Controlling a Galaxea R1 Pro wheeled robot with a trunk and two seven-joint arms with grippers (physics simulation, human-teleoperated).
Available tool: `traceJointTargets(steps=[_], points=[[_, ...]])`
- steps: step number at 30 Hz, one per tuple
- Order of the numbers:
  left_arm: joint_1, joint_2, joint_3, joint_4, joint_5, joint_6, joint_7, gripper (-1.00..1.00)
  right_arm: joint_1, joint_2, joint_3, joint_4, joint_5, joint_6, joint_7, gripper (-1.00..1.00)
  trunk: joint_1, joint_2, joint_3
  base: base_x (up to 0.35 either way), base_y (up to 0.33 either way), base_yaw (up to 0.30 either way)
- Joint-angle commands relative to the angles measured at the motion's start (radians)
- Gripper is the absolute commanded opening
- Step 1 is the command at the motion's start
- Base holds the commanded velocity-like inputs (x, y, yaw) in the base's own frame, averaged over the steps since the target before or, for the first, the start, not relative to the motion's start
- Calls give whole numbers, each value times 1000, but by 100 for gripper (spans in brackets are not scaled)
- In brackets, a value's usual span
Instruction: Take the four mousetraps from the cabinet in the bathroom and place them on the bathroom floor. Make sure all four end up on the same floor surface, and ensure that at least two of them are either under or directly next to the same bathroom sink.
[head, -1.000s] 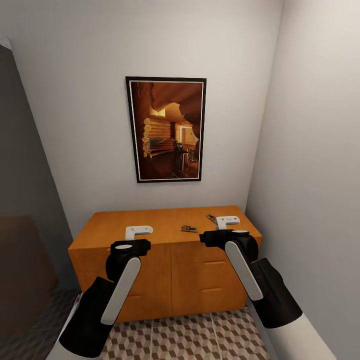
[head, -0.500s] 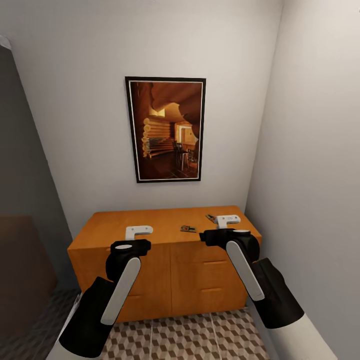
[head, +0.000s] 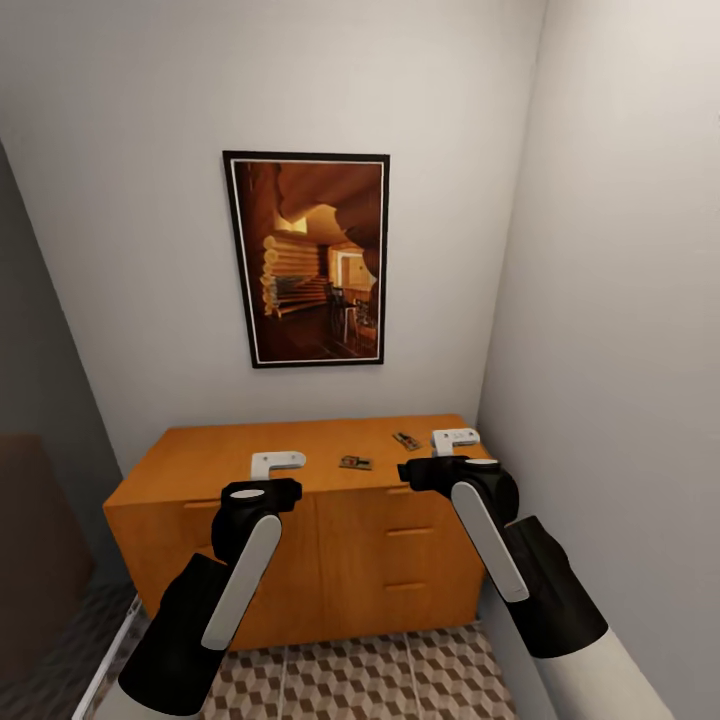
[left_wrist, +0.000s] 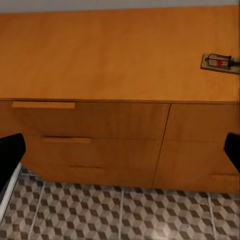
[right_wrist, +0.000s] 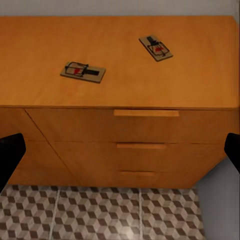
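Mousetraps: 2 in view, flat on the cabinet (head: 300, 445) top toward its right end. Near mousetrap (right_wrist: 83, 72), long axis roughly along the front edge; far mousetrap (right_wrist: 155, 48), set diagonally, closer to the right end. Right gripper (head: 455, 438): fingers spread, empty, short of the front edge, both traps ahead of it; the nearer arm. Left gripper (head: 278, 462): fingers spread, empty, well left of the traps. Bathroom floor (right_wrist: 100, 212): patterned tiles below.
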Motion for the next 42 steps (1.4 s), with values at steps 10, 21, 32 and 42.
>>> traceJointTargets(steps=[10,21,32,42], points=[[-1,1,-1,-2,9,3,10,100,-1,2,0,-1,-4,1,-11,100,1,-1,0,69,-123,0],[-1,1,-1,-2,9,3,10,100,-1,2,-1,0,-1,2,-11,100,1,-1,0,223,-49,0],[-1,2,-1,-2,9,2,10,100,-1,2,0,0,1,2,-12,100,1,-1,0,251,-6,0],[-1,2,-1,-2,9,2,10,100,-1,2,1,0,1,2,-12,100,1,-1,0,70,-1,0]])
